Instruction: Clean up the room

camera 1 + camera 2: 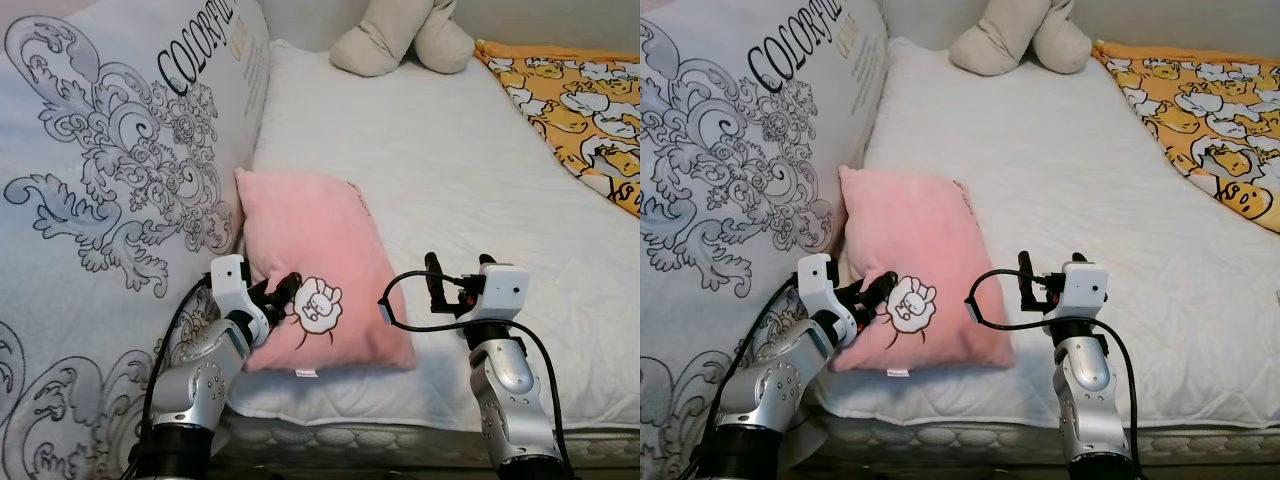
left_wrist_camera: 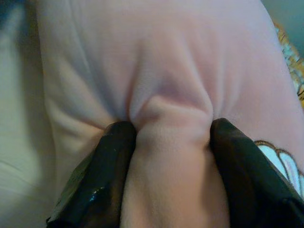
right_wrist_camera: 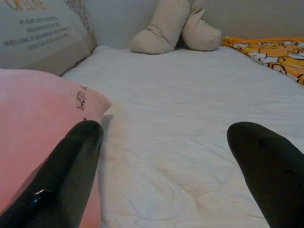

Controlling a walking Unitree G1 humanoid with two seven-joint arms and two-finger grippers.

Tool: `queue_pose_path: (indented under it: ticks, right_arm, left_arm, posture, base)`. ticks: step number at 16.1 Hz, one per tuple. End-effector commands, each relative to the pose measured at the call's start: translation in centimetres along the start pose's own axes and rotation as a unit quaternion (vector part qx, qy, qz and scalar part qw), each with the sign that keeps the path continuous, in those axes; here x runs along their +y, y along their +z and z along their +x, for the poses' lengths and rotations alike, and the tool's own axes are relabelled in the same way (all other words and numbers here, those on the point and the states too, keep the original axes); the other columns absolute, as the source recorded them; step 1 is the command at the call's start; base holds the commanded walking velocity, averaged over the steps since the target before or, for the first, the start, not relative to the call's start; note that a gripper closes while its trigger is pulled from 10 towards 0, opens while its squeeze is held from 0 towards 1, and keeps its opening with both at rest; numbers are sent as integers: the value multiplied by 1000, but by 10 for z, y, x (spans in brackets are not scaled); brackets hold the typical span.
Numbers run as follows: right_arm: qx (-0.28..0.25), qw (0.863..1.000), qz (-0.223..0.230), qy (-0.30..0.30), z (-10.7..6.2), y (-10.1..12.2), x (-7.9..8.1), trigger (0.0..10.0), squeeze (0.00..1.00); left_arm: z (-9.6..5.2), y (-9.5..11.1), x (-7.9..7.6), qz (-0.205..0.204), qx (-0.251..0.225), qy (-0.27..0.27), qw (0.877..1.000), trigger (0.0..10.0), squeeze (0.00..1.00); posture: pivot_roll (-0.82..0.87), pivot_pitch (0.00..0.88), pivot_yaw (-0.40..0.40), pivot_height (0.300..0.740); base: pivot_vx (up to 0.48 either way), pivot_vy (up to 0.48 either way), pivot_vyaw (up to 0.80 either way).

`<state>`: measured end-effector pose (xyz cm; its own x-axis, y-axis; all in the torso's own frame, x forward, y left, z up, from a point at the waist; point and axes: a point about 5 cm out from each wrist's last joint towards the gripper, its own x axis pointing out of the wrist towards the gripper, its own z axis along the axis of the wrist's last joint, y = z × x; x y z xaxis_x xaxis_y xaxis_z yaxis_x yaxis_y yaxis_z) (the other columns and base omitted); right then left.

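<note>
A pink pillow (image 1: 318, 270) is laid flat on the white mattress (image 1: 440, 170), near its front edge and just beside the large grey patterned cushion (image 1: 110, 160) that leans along the robot's left. The pillow's left part is pinched by the left gripper (image 1: 281, 291); in the left wrist view its two black fingers (image 2: 99, 175) are seen clamped on a raised fold of the pink fabric, which bulges up between them. A grip on the cloth rather than around the whole pillow seems to have been chosen because the pillow is too broad for the jaws (a soft fold gives them something to bite). The right gripper (image 1: 458, 272) is held above the mattress just beside the pillow's right edge, its fingers (image 3: 71, 161) spread wide apart and holding nothing, apparently kept ready to take the other side. A beige plush toy (image 1: 400, 35) rests at the far end of the bed, and a yellow duck-print blanket (image 1: 575, 110) is spread along the right.
</note>
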<state>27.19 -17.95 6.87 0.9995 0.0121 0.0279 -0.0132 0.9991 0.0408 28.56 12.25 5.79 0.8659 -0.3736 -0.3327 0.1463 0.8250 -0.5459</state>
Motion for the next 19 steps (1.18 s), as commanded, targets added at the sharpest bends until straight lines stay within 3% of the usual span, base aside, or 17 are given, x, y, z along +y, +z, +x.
queue_pose_path:
  ticks: [1,2,4,7,13,14,17,19]
  right_arm:
    - [10,1000,-1,1,1,-2,-2,10000,0]
    - [11,1000,-2,2,1,-3,-2,10000,0]
    - [12,1000,-2,1,1,-3,-2,10000,0]
    - [16,1000,-1,21,-6,-7,3,10000,0]
    - [47,992,23,116,-15,-20,19,10000,0]
    - [48,990,23,127,-16,-18,19,10000,0]
    - [39,986,8,164,-24,-10,21,10000,0]
    - [38,984,5,173,-26,-9,19,10000,0]
  left_arm:
    - [4,-10,-5,-36,27,-13,999,0,0]
    - [5,-9,-6,-63,26,-16,998,0,0]
    - [5,-6,-6,-77,21,-18,997,0,0]
    - [6,5,-4,-58,10,-19,998,0,0]
    - [8,23,-7,-73,-12,-19,997,0,0]
    - [8,31,-8,-64,-24,-23,997,0,0]
    - [-1,57,-10,26,-57,-26,998,0,0]
    - [-9,78,-10,63,-85,-25,994,0,0]
  posture:
    - [-31,0,-6,727]
    - [-31,0,-6,727]
    - [-31,0,-5,727]
    - [-32,0,-1,727]
    - [-35,0,11,727]
    - [-32,0,9,727]
    - [-31,0,6,727]
    - [-30,0,4,727]
  base:
    - [0,0,0]
    - [0,0,0]
    - [0,0,0]
    - [0,0,0]
    - [0,0,0]
    - [0,0,0]
    - [0,0,0]
    - [0,0,0]
